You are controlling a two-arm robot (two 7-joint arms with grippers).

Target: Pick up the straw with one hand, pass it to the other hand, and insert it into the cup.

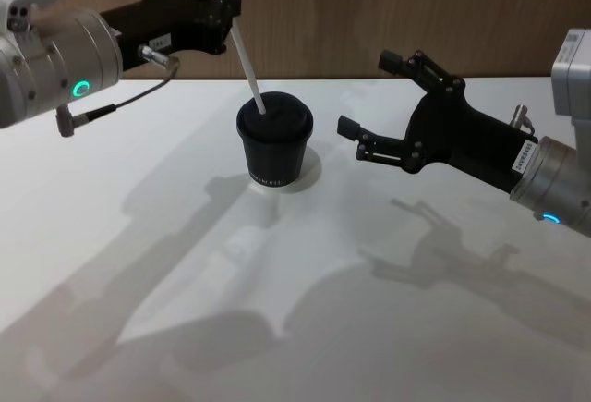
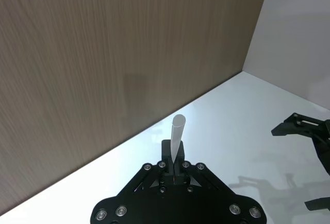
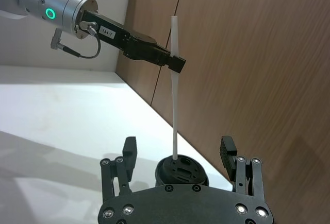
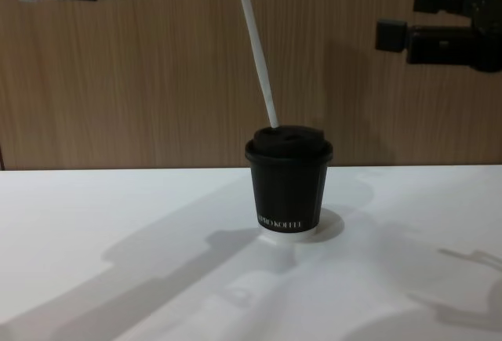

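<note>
The white straw (image 1: pixel 242 55) slants down from my left gripper (image 1: pixel 231 0), which is shut on its upper part. The straw's lower tip meets the domed lid of the black cup (image 1: pixel 274 152), which stands upright mid-table. From the chest view the straw (image 4: pixel 259 47) leans left above the cup (image 4: pixel 288 188). The left wrist view shows the straw's top (image 2: pixel 177 134) poking up between the pinched fingers. My right gripper (image 1: pixel 367 92) hovers open to the right of the cup, nothing in it. In its wrist view the cup (image 3: pixel 180 170) sits between its spread fingers, farther off.
The white table (image 1: pixel 138 236) runs back to a wood-panelled wall (image 1: pixel 369 5) just behind the cup. A grey cable with a metal plug (image 1: pixel 69 125) hangs from my left wrist above the table's left side.
</note>
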